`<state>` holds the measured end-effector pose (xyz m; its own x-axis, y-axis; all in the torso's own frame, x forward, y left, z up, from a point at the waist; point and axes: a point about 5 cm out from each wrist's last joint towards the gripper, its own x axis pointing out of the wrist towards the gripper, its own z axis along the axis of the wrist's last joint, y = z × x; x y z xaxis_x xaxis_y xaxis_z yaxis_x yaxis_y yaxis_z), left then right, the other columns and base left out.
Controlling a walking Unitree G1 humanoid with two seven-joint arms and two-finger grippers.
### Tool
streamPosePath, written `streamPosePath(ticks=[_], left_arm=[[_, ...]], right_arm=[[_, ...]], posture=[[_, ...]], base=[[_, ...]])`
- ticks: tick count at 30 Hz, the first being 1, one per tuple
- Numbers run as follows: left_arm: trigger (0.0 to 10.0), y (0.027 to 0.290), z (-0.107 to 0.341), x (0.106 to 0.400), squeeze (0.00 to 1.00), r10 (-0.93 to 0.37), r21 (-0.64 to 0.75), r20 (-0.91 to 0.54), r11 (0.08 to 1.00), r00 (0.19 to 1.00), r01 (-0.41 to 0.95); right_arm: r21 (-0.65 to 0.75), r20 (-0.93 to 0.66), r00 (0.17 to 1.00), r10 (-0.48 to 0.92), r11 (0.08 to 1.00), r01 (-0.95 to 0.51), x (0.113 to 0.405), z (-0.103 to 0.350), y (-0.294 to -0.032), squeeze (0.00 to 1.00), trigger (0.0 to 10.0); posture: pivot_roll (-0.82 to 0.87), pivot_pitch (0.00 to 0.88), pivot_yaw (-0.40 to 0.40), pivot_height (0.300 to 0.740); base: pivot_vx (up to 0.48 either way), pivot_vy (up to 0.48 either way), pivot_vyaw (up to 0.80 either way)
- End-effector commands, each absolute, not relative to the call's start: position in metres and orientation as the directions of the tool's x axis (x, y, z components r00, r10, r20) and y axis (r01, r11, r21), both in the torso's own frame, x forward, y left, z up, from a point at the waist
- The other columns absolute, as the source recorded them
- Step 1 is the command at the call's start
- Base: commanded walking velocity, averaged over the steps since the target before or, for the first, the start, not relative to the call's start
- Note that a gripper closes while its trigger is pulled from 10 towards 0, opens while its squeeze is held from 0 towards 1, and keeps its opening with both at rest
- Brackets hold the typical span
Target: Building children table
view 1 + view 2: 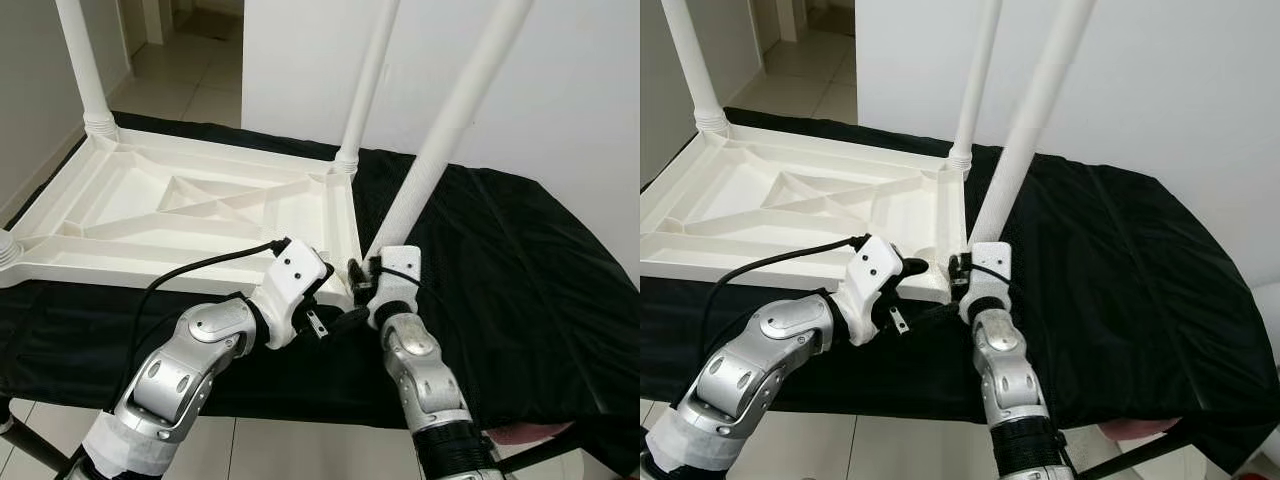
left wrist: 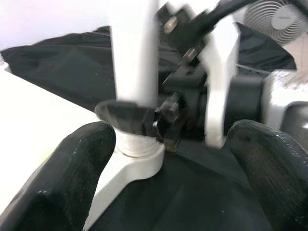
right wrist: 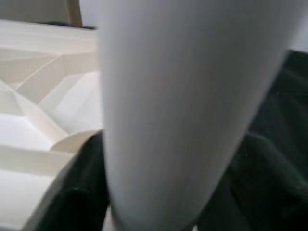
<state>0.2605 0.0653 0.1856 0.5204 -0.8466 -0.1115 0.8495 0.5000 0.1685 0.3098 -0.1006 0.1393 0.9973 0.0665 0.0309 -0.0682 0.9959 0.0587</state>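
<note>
Plastic, white and ribbed with diagonal braces underneath, the children's table [image 1: 190, 205] lay upside down on a black cloth [image 1: 500, 270] spread over a tabletop, toward ten o'clock in the head views. Four legs could be counted: two upright at the far corners [image 1: 85, 70] [image 1: 368, 85], one only a stub at the frame's nine o'clock edge [image 1: 5, 248], and a tilted leg [image 1: 450, 130] at the near corner, leaning toward one o'clock. All tops were cut off by the frame. The right gripper [image 1: 368, 275] held the tilted leg's base, its fingers closed around it; the right wrist view was blurred white tube. The left gripper [image 2: 163, 159] sat beside that corner, fingers [image 2: 67, 178] spread apart and empty. A white fan [image 2: 279, 19] stood behind.
</note>
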Motion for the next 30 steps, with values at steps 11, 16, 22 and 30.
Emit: streamPosePath(ticks=[11, 16, 22, 30], left_arm=[[10.0, 0.066, 0.190, 0.265, 0.00, -0.801, 0.174, -0.076, 0.576, 0.594, 0.799], [10.0, 0.070, 0.190, 0.262, 0.00, -0.818, 0.171, -0.096, 0.547, 0.567, 0.819], [10.0, 0.069, 0.188, 0.254, 0.00, -0.855, 0.155, -0.113, 0.488, 0.506, 0.859], [10.0, 0.063, 0.185, 0.244, 0.00, -0.891, 0.151, -0.144, 0.411, 0.431, 0.899]], right_arm=[[0.035, 0.028, 0.993, 0.116, 0.993, -0.117, 0.298, 0.137, -0.114, 0.00, 10.0], [0.024, 0.042, 0.969, 0.244, 0.969, -0.245, 0.301, 0.139, -0.123, 0.00, 10.0], [0.006, 0.045, 0.924, 0.381, 0.924, -0.381, 0.305, 0.141, -0.130, 0.00, 10.0], [-0.090, -0.029, 0.816, 0.578, 0.811, -0.578, 0.325, 0.134, -0.148, 0.00, 10.0]], posture=[[0.05, 0.000, -0.152, 0.740], [0.04, 0.000, -0.152, 0.740], [0.04, 0.000, -0.147, 0.740], [0.05, 0.000, -0.129, 0.740]], base=[[0.000, 0.000, 0.00], [0.000, 0.000, 0.00], [0.000, 0.000, 0.00], [0.000, 0.000, 0.00]])
